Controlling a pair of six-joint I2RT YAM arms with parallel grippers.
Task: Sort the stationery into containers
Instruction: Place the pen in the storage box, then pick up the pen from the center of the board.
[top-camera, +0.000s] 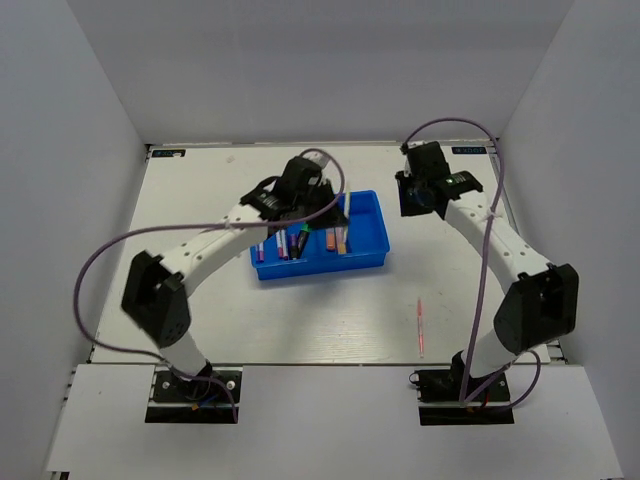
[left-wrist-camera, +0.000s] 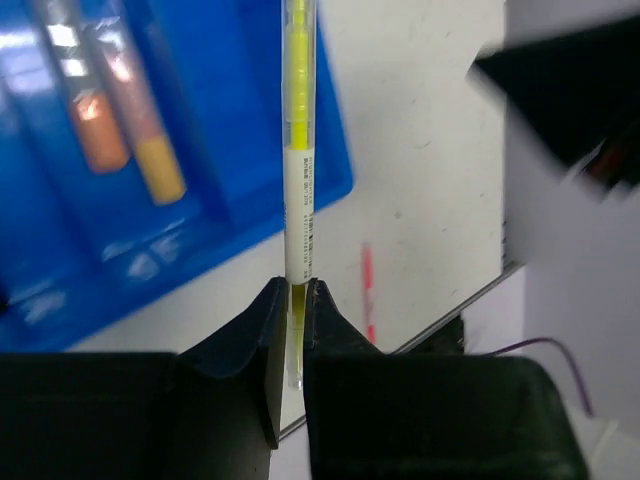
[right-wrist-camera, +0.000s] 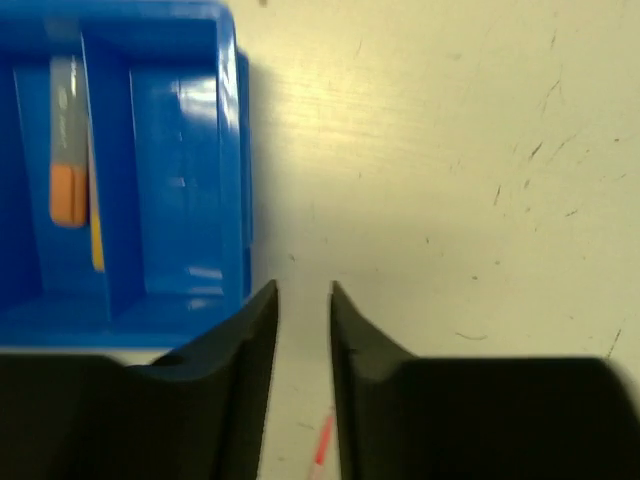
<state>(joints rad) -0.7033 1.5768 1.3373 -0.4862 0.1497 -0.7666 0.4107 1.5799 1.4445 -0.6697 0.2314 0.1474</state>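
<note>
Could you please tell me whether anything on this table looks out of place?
Yes: one thin pink pen lies alone on the near right side of the table, well outside the blue tray that holds other pens. The left claw grips a yellow pen.

yellow stick cropped above, tray seemingly blurred
</note>
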